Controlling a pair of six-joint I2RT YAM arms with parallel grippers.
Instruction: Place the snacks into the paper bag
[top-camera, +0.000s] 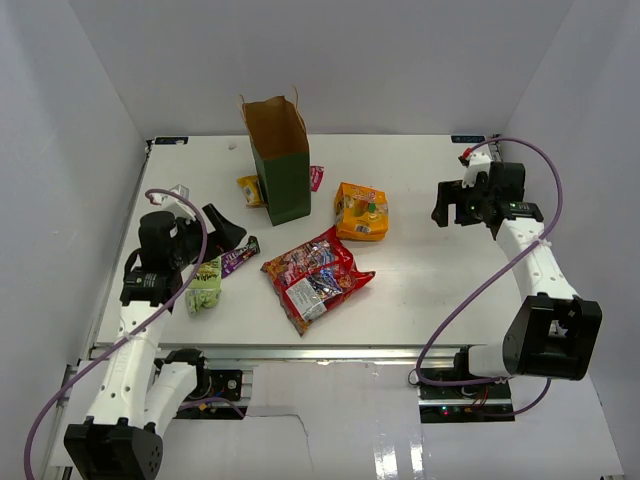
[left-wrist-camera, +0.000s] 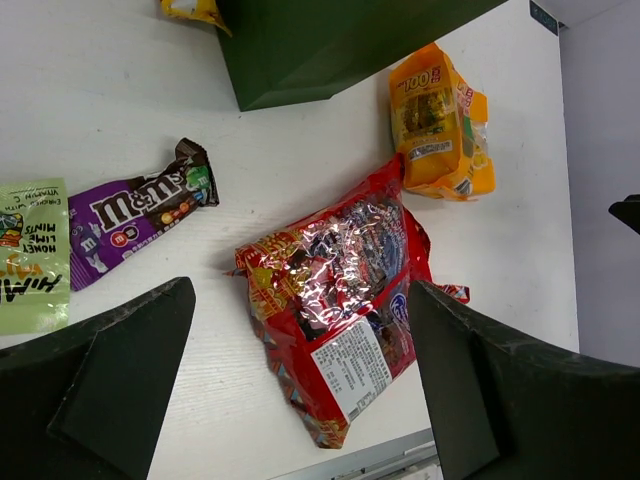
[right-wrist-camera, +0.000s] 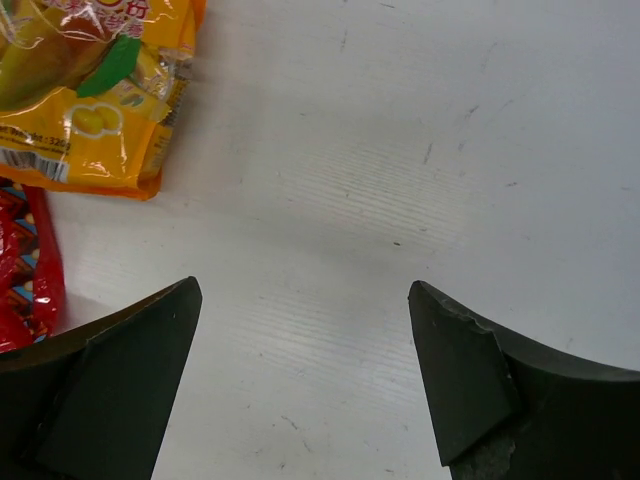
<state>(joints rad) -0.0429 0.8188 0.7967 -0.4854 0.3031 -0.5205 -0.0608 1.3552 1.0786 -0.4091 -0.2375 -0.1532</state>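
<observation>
Both grippers hang wide open, holding nothing: the left gripper (left-wrist-camera: 300, 290) over the purple bar, the right gripper (right-wrist-camera: 305, 290) at the orange pack's (right-wrist-camera: 90, 90) 3 o'clock. I'd pinch the red bag by its crinkly edge, lift it well clear, then lower it into the paper bag (top-camera: 282, 170), at about the red bag's 12 o'clock, without nudging it. I can read "m&m's" on the purple bar (left-wrist-camera: 140, 210), "Honey Lime Mints" on the green packet (left-wrist-camera: 30, 255) and "100" on the orange pack.

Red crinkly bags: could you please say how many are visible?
1: one large red bag mid-table. Others may be hidden inside.
</observation>
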